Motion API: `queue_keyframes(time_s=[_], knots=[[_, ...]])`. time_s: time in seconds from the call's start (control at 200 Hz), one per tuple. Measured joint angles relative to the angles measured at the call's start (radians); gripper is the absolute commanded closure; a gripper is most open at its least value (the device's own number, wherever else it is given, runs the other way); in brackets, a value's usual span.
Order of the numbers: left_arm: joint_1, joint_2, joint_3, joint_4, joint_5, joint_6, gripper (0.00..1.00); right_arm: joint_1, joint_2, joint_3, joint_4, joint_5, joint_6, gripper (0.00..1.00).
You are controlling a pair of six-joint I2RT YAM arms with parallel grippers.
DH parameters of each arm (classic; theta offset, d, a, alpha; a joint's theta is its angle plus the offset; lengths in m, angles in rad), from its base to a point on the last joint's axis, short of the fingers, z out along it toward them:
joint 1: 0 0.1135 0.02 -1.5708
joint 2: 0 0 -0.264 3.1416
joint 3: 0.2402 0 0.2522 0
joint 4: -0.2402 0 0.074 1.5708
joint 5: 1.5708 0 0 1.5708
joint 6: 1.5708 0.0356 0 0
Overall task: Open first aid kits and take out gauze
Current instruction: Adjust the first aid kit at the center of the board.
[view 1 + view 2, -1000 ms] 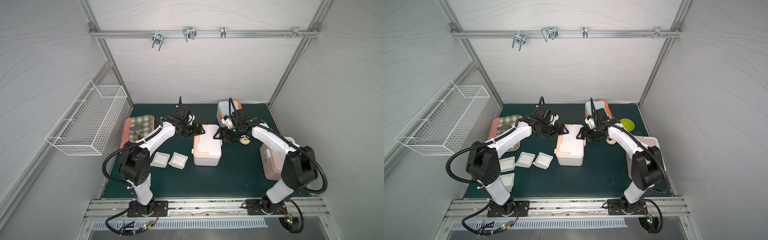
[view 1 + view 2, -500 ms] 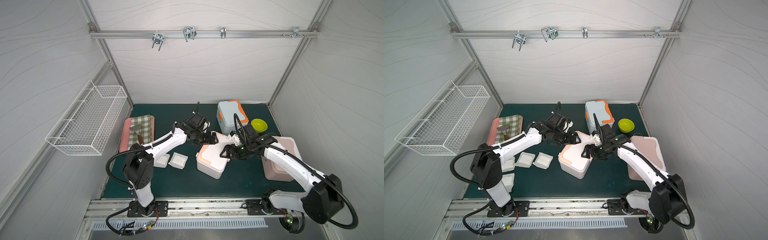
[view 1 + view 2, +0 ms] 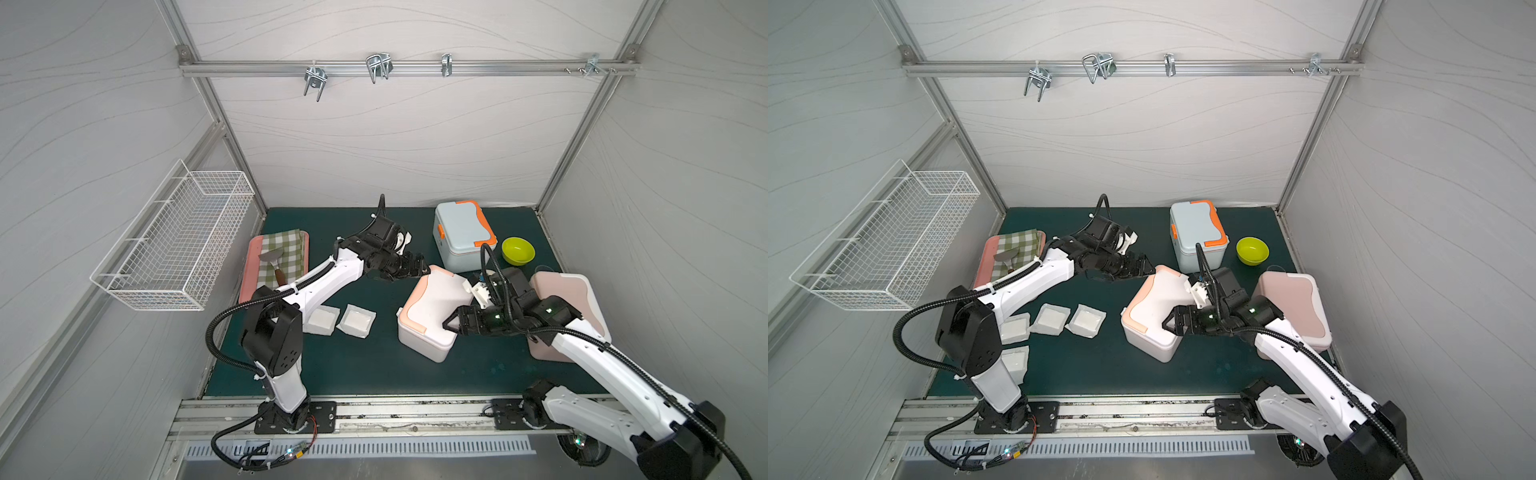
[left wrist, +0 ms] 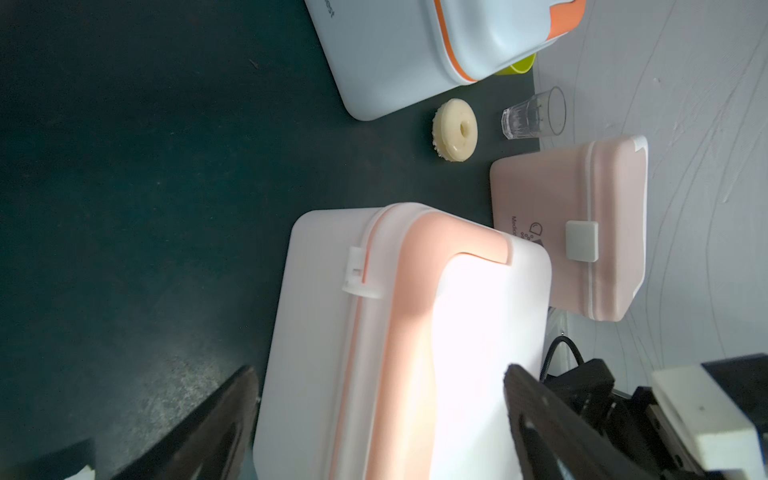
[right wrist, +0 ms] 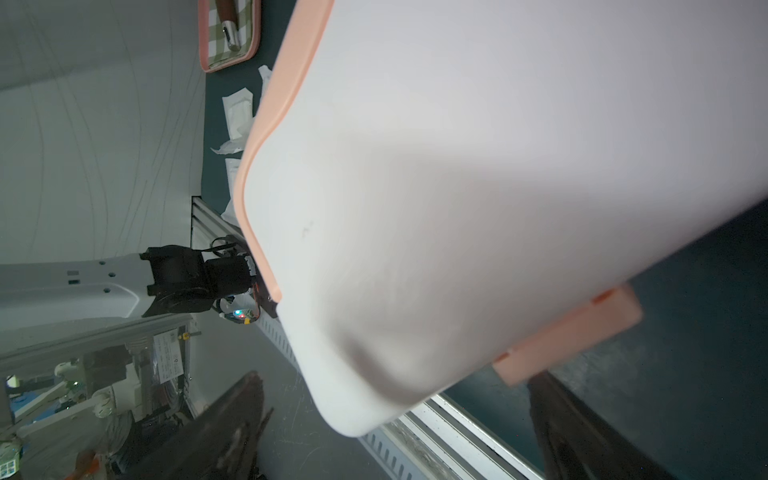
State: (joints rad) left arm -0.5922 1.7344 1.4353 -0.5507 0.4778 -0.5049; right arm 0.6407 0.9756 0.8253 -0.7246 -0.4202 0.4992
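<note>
Both hands wide astride white kit

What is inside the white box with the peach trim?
Nothing inside it can be seen. The white box is closed in every view, so whatever it holds is covered.

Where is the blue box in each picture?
In a top view: blue box at the mat's back, beside the green bowl.
In a top view: blue box, same place.
Left wrist: beyond the white box, partly cut off.
Right wrist: not in it.
Shared landmark: white box.
</note>
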Motion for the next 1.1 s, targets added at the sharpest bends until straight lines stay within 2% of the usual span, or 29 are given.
queue_keyframes(time_s=[0.13,0.32,0.535,0.675,0.805,0.941,1.101], knots=[[-0.02,0.032,0.034,0.003,0.035,-0.003,0.07,0.076,0.037,0.001,0.053,0.003,0.033,0.04],[-0.035,0.162,0.158,0.035,0.082,-0.015,0.07,0.192,0.102,0.024,0.096,0.064,0.074,0.04],[-0.045,0.219,0.232,0.041,0.11,-0.024,0.07,0.196,0.018,0.056,0.052,0.182,0.087,0.01],[-0.016,0.177,0.227,0.016,0.089,-0.022,0.07,0.112,-0.066,0.088,0.003,0.2,0.068,0.01],[0.023,0.018,0.134,-0.006,0.021,-0.015,0.07,-0.03,-0.08,0.118,-0.042,0.172,0.02,0.01],[0.031,-0.217,-0.027,-0.01,-0.04,-0.024,0.07,-0.191,-0.017,0.174,-0.063,0.114,-0.032,0.02],[-0.033,-0.438,-0.224,-0.027,-0.109,-0.061,0.07,-0.323,0.125,0.239,-0.027,0.05,-0.065,0.11]])
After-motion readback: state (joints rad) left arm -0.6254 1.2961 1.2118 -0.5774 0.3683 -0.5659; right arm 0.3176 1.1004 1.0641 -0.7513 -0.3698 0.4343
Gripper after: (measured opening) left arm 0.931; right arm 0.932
